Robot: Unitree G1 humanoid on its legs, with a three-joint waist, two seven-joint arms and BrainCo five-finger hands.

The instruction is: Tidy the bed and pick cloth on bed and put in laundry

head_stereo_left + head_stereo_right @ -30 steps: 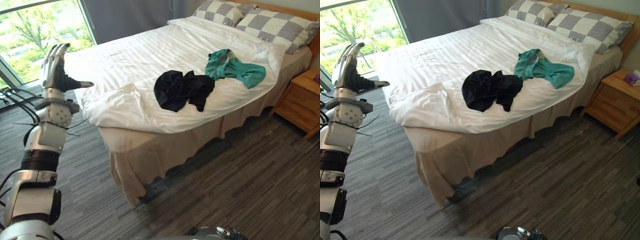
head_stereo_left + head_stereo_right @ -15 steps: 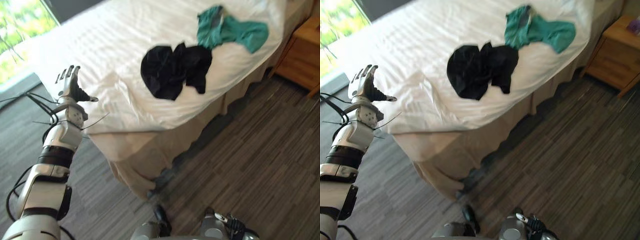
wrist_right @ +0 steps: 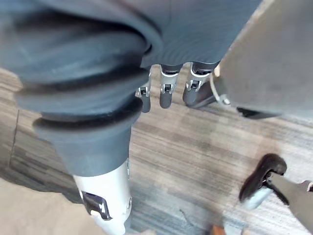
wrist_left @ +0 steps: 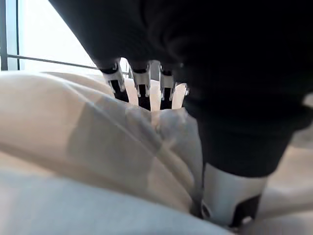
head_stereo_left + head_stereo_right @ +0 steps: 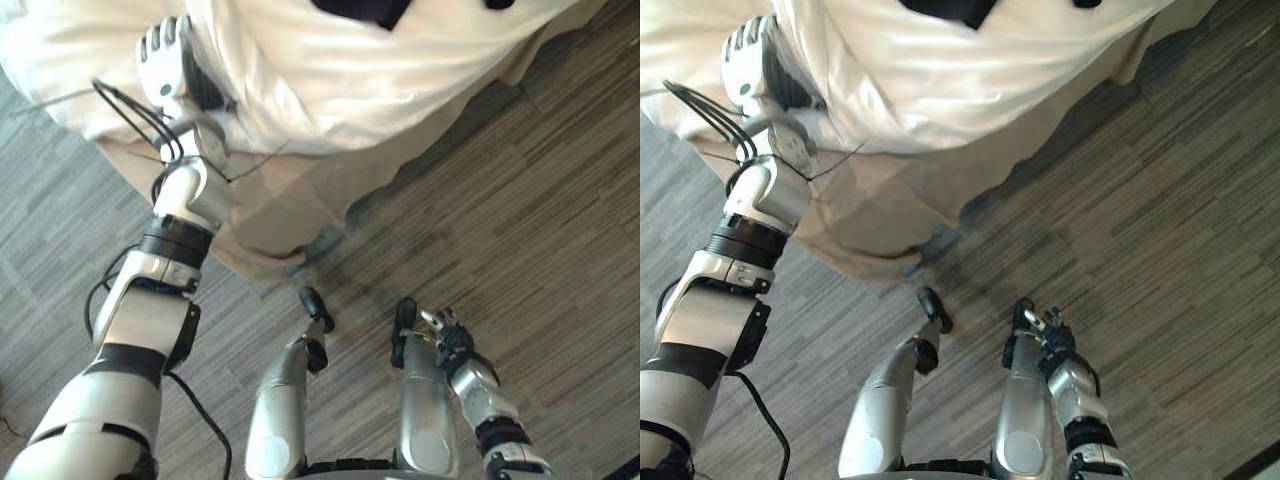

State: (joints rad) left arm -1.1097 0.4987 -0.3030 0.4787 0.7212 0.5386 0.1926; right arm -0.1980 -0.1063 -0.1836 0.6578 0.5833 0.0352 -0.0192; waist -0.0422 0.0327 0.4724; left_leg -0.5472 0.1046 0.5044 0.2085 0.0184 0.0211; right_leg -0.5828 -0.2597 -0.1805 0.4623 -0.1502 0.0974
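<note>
Left hand (image 5: 168,55), fingers partly bent, lies at the bed (image 5: 330,90) corner. The black cloth (image 5: 360,8) lies to its right. Right hand (image 5: 447,340) hangs relaxed, farther off.

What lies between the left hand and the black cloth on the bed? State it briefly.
Just rumpled white duvet: in the left eye view it runs bare from the left hand at the bed's corner to the black cloth.

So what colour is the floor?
The floor is grey with darker streaks, clearest in the left eye view.
</note>
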